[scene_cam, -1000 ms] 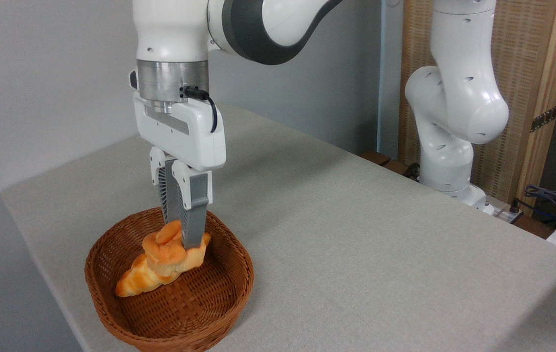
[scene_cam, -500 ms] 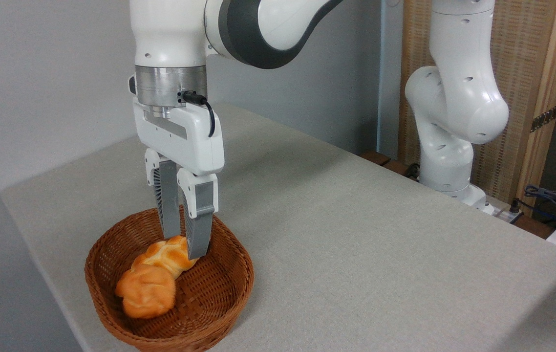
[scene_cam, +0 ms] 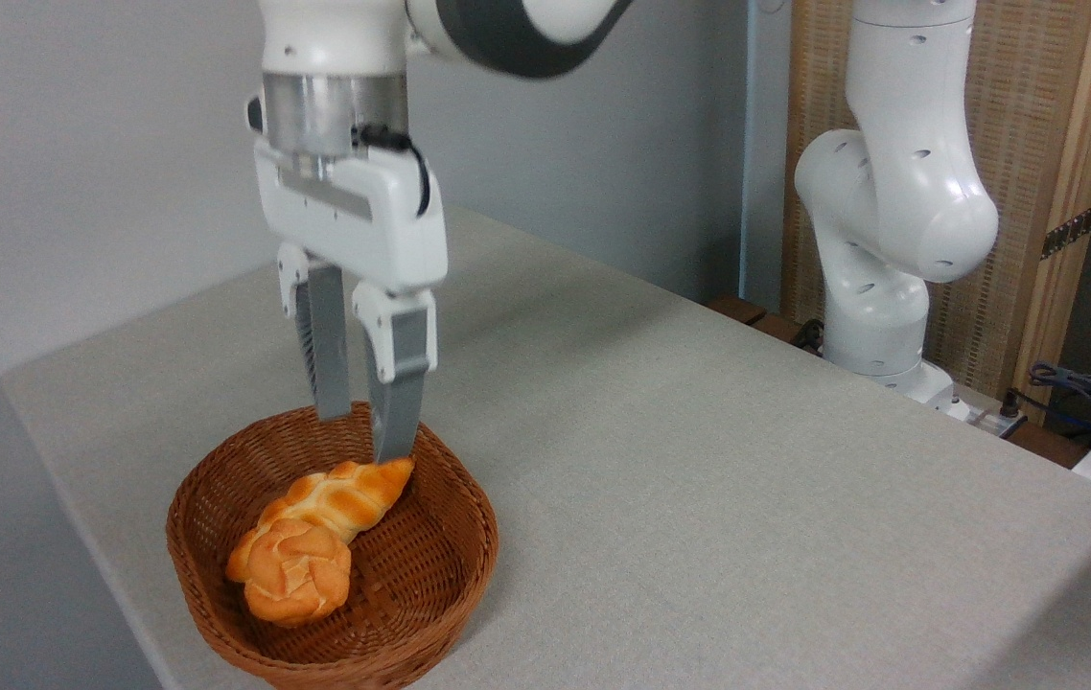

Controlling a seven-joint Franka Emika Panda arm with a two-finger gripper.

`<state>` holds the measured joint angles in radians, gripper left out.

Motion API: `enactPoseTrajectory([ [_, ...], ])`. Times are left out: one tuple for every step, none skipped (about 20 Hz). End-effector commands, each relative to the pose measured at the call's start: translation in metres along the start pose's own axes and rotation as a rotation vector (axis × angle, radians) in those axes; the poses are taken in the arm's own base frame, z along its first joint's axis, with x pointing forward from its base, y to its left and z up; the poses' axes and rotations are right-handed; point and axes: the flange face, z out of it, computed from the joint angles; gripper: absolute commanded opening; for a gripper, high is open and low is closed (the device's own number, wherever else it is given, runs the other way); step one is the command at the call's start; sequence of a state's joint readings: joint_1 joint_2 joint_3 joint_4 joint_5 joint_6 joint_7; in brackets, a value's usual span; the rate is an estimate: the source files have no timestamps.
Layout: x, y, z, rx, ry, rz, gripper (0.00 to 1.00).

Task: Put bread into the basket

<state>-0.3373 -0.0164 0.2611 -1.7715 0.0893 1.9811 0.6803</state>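
The bread (scene_cam: 298, 572), a small round golden-orange bun with a knotted top, lies inside the brown wicker basket (scene_cam: 454, 537) near its front left. It rests against the near end of a long braided loaf (scene_cam: 344, 495) that also lies in the basket. My gripper (scene_cam: 363, 436) hangs open just above the basket's back rim, its grey fingers (scene_cam: 399, 402) apart and empty, tips a little above the far end of the loaf.
The basket sits near the left front corner of the grey table (scene_cam: 699, 460), close to the table's left edge. The robot's white base (scene_cam: 881, 240) stands at the table's far right. Cables (scene_cam: 1082, 393) lie off the right edge.
The bun dropped out of my fingers into the basket and settled at its front left. My gripper opened and rose clear of the bread.
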Motion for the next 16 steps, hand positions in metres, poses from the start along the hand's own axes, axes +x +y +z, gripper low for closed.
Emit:
enactPoseTrajectory([
  [-0.004,-0.001,-0.035,-0.116,-0.037,-0.046,1.0],
  [-0.006,0.002,-0.035,-0.139,-0.054,-0.049,1.0],
  [-0.007,0.004,-0.036,-0.152,-0.068,-0.059,1.0],
  [-0.007,0.005,-0.037,-0.155,-0.075,-0.086,1.0],
  [-0.006,0.006,-0.037,-0.159,-0.074,-0.119,1.0],
  [-0.005,0.007,-0.037,-0.168,-0.07,-0.143,1.0],
  [-0.002,0.011,-0.037,-0.186,-0.059,-0.151,1.0],
  [-0.002,0.012,-0.038,-0.197,-0.051,-0.153,1.0],
  [0.001,0.015,-0.039,-0.205,-0.045,-0.149,1.0],
  [0.005,0.022,-0.039,-0.211,-0.048,-0.132,1.0],
  [0.006,0.025,-0.038,-0.218,-0.057,-0.124,1.0],
  [0.008,0.028,-0.036,-0.221,-0.06,-0.116,1.0],
  [0.012,0.035,-0.036,-0.226,-0.064,-0.102,1.0],
  [0.013,0.038,-0.034,-0.236,-0.079,-0.096,1.0],
  [0.016,0.045,-0.03,-0.236,-0.095,-0.078,1.0],
  [0.017,0.047,-0.03,-0.234,-0.099,-0.074,1.0],
])
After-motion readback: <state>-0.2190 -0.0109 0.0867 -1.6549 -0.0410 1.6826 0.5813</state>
